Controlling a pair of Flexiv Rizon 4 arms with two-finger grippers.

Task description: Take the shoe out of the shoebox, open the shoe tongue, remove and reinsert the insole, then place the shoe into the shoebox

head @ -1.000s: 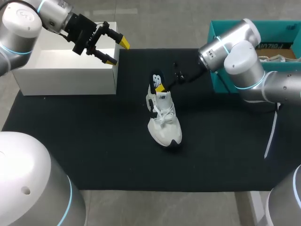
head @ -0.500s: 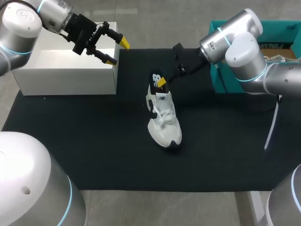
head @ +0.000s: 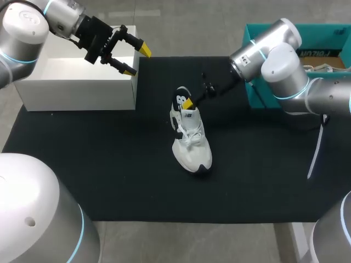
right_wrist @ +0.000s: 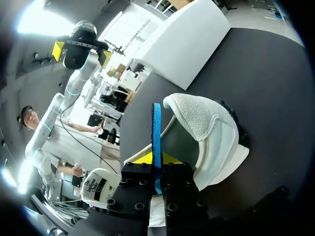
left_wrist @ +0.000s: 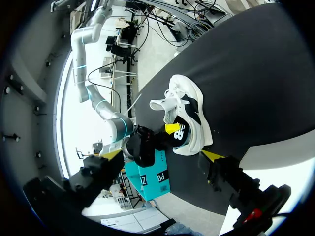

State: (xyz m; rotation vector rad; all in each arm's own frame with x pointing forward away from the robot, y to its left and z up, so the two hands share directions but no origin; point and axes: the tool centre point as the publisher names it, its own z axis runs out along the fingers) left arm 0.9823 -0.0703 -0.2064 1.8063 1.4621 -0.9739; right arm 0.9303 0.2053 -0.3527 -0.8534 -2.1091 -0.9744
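While the left gripper (head: 137, 60) hangs above the near corner of the white shoebox (head: 77, 90), its two yellow-tipped fingers stand wide apart and hold nothing. The shoebox sits at the far left edge of the black mat (head: 109, 170).

The white shoe (head: 191, 143) stands upright on its sole near the middle of the mat, well apart from the shoebox, with its toe toward the robot and its heel away. The laces are tied on top. The dark insole (head: 181, 94) sticks up out of the heel opening, its lower part inside the shoe.

The right arm comes in from the right side, and the right gripper (head: 188, 102) is at the heel opening, closed on the insole. In the right wrist view the thin blue edge of the insole (right_wrist: 156, 137) runs straight between the two fingers, and the padded heel collar of the shoe (right_wrist: 206, 128) is just beside them.

A teal box (head: 329, 30) stands behind the right arm, at the far right of the mat.
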